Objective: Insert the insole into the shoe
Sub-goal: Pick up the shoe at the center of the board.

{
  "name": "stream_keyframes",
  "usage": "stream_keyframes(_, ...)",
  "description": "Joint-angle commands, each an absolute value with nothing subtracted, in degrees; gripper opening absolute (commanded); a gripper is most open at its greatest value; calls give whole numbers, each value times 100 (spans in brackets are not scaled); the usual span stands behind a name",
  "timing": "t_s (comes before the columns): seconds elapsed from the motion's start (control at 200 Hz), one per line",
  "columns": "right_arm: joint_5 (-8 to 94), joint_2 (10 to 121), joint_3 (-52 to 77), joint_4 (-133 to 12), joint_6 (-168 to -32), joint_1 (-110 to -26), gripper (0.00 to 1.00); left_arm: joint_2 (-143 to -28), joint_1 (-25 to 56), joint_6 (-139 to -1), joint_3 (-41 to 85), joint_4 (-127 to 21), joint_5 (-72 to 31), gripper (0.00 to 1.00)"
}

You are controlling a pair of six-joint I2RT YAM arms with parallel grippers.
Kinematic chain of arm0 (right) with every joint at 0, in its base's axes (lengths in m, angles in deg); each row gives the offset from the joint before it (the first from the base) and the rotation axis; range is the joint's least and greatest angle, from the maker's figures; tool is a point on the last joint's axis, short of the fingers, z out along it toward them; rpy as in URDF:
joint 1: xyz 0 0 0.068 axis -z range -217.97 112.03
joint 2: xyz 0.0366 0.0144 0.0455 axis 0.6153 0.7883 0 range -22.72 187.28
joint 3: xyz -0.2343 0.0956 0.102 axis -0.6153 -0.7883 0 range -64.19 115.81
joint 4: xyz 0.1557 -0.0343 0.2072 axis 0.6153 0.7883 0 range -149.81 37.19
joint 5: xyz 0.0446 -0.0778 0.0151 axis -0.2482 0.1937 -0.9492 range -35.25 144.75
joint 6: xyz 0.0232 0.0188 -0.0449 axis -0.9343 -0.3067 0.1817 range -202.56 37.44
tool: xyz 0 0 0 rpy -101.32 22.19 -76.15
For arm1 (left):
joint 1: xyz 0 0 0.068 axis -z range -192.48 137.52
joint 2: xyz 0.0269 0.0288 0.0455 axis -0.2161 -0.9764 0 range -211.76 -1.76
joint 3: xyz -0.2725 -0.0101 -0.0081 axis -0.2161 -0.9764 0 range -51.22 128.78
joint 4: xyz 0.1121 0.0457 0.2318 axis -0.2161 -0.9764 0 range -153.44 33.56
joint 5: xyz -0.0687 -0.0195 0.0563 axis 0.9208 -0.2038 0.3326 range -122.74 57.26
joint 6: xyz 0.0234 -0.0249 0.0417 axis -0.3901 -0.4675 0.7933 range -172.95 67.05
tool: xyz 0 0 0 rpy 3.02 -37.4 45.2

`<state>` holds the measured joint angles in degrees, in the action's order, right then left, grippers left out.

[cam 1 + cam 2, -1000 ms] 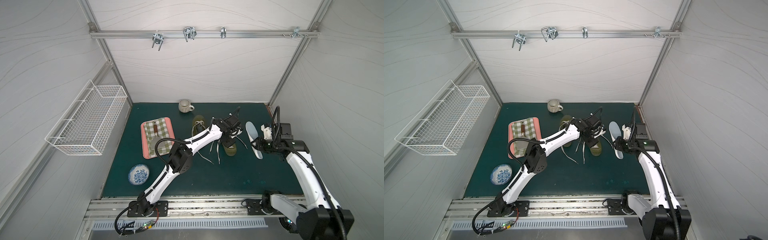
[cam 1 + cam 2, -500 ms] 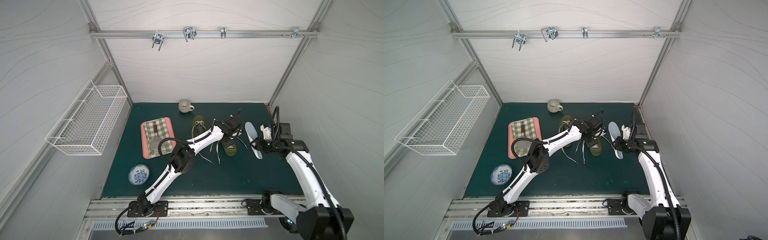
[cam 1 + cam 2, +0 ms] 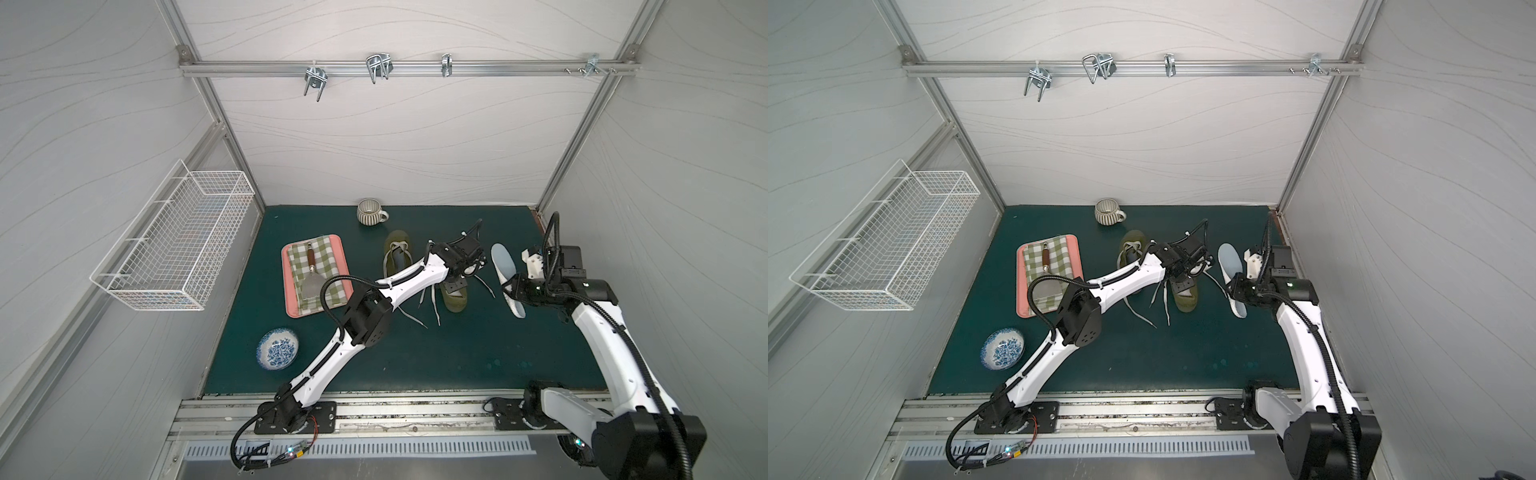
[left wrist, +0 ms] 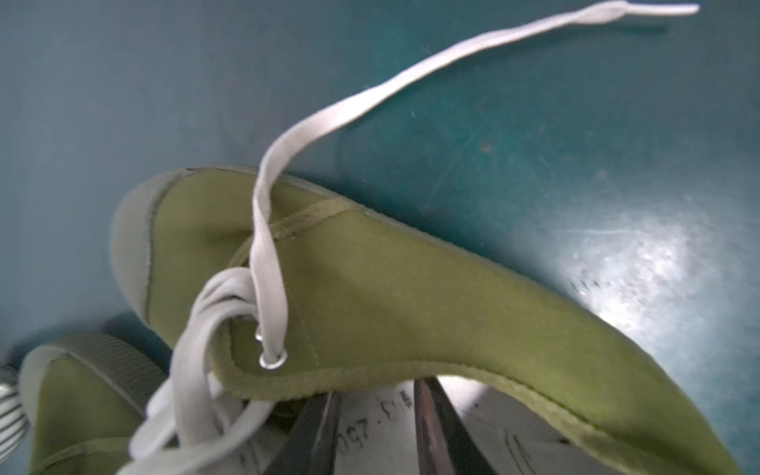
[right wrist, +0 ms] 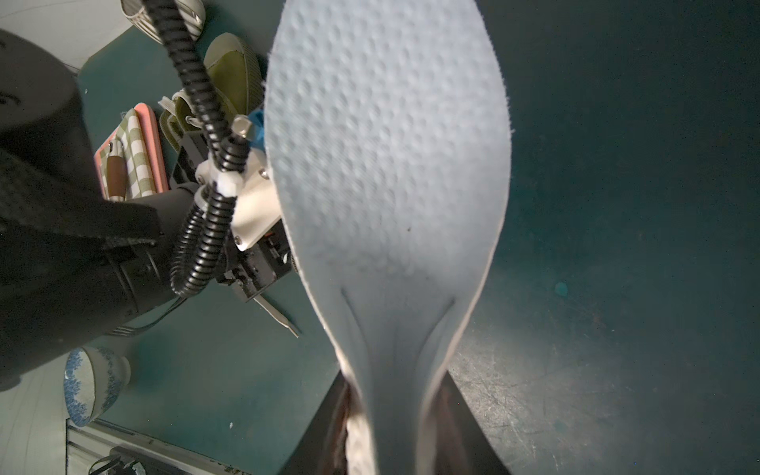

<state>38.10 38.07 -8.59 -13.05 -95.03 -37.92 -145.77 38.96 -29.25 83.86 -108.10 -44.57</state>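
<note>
An olive-green shoe (image 3: 456, 300) (image 3: 1185, 301) with loose white laces (image 4: 329, 119) lies on the green mat at centre right. My left gripper (image 3: 457, 284) (image 4: 376, 395) reaches into its mouth. Its fingers (image 4: 316, 427) stand apart under the collar, with the printed white lining showing between them and nothing pinched. To the right, my right gripper (image 3: 513, 287) (image 5: 395, 382) is shut on the narrow part of the light-blue insole (image 3: 503, 264) (image 5: 386, 164). The insole's wide end points toward the back wall and is held off the mat beside the shoe (image 4: 411, 296).
A second olive shoe (image 3: 397, 253) lies just behind and to the left, under my left forearm. Further left is a pink tray (image 3: 286, 286) with a checked cloth and a spatula. A striped mug (image 3: 370, 212) sits at the back and a blue bowl (image 3: 277, 349) front left. A wire basket (image 3: 174, 245) hangs on the left wall.
My left arm's elbow has shifted slightly to the right while its gripper stays at the shoe's mouth. The right arm with the insole has barely moved.
</note>
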Motion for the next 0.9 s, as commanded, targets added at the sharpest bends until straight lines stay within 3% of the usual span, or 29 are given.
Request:
stream_keyframes(0.0,3711,3871,-778,-1264,-9472,-3695,32,-14700,3896,-2594,8346,-10372,-4698,32)
stream_keyframes(0.445,3573,3911,-654,-1152,-9323,-3418,32,-14938,3860,-2127,8162,-10063,-5000,32)
stream_keyframes(0.705,3550,3910,-627,-1112,-9288,-3402,31,-14643,3806,-2434,8219,-10328,-4932,0)
stream_keyframes(0.895,3531,3906,-627,-1072,-9267,-3394,30,-14410,3757,-2639,8530,-10855,-4619,0)
